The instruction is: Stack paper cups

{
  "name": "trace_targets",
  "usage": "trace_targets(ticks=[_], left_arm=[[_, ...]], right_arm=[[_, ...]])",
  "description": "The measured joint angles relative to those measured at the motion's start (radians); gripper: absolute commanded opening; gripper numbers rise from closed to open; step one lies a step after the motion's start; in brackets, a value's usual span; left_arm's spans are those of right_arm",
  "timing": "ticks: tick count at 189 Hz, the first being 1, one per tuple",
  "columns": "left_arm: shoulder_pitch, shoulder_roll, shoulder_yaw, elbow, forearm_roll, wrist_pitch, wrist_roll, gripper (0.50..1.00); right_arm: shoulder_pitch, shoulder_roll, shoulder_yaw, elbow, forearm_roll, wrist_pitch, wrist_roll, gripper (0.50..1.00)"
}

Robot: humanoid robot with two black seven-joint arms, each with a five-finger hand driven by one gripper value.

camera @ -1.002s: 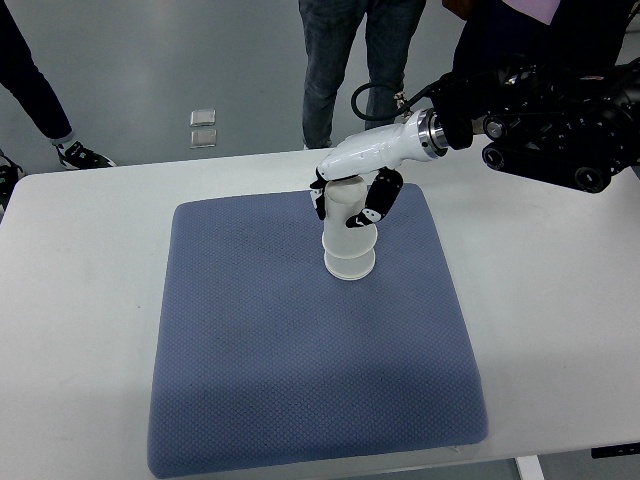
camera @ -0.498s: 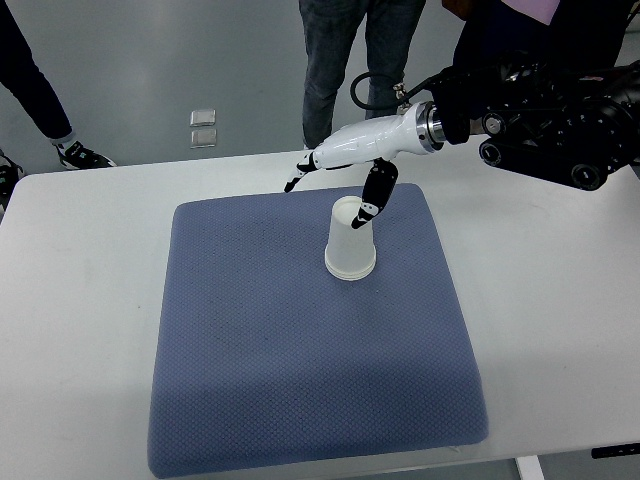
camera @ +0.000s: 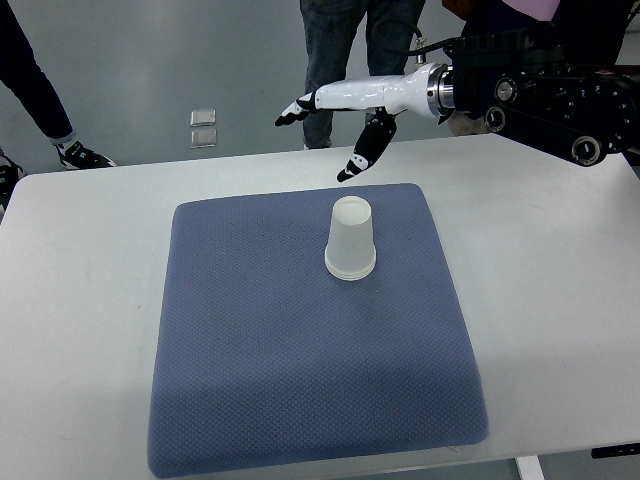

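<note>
A stack of white paper cups [camera: 351, 239] stands upside down on the blue mat [camera: 300, 340], toward its far middle. My right hand [camera: 322, 135] hovers above and behind the stack, clear of it, with its fingers [camera: 293, 110] spread wide and its thumb [camera: 362, 156] pointing down. Nothing is in the hand. The right arm [camera: 530, 85] comes in from the upper right. The left arm does not show.
The mat lies on a white table [camera: 80, 300] whose far edge runs behind the hand. Two people's legs [camera: 350, 50] stand on the grey floor beyond the table, one at the far left. A small metal floor plate [camera: 203, 128] lies behind the table.
The right hand has let go of the cup stack, opened its fingers, and risen up and back away from it. The stack stays standing on the mat.
</note>
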Motion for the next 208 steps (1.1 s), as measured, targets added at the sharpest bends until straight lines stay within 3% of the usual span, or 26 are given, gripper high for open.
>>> trace_targets(ticks=[58,115,170,191,208], left_arm=[[0.000,0.000,0.000,0.000,0.000,0.000,0.000,1.000],[0.000,0.000,0.000,0.000,0.000,0.000,0.000,1.000],[0.000,0.000,0.000,0.000,0.000,0.000,0.000,1.000],[0.000,0.000,0.000,0.000,0.000,0.000,0.000,1.000],[0.000,0.000,0.000,0.000,0.000,0.000,0.000,1.000]], right_arm=[[-0.108,0.088,0.138,-0.206,0.560,-0.044,-0.073,0.905],[-0.154,0.129,0.160,-0.214,1.077,-0.253,-0.096,0.905],[-0.209,0.149,0.160,-0.215,1.409,-0.439,-0.144,0.905],[-0.238,0.155,0.165,-0.216,1.466,-0.446,-0.147,0.905],[-0.270,0.166,0.201,-0.215,1.465,-0.393,-0.144,0.905]])
